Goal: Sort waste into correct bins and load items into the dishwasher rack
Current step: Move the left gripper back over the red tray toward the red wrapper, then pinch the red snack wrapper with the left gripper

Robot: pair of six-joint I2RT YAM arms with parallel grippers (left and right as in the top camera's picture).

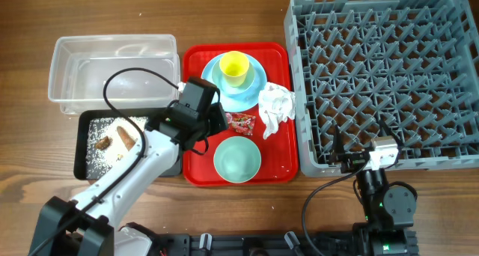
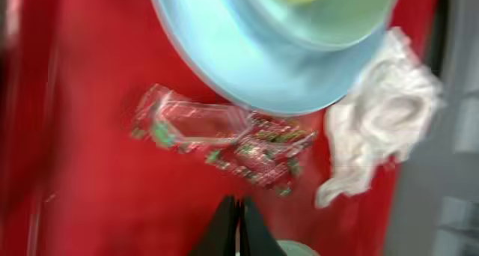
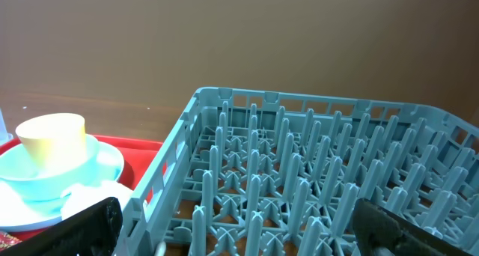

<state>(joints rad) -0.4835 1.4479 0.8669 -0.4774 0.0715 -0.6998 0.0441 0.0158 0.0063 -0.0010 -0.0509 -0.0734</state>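
Left jaws pinched together, empty, just short of wrapper [image 2: 224, 136] on red tray [image 2: 90, 196]. Part them first, then straddle its crinkled middle, avoiding plate [image 2: 213, 61] rim just beyond. Right jaws spread wide, empty, well apart from wrapper, by rack [image 3: 299, 174].

The tool [image 2: 238, 215], tips pressed together, is near the red printed wrapper [image 2: 224, 136].

red serving tray [image 1: 278, 155] | flat, mid-tabletop, midway between left and right edges | tabletop [image 1: 239, 207] | brown wood grain, bare along far edge
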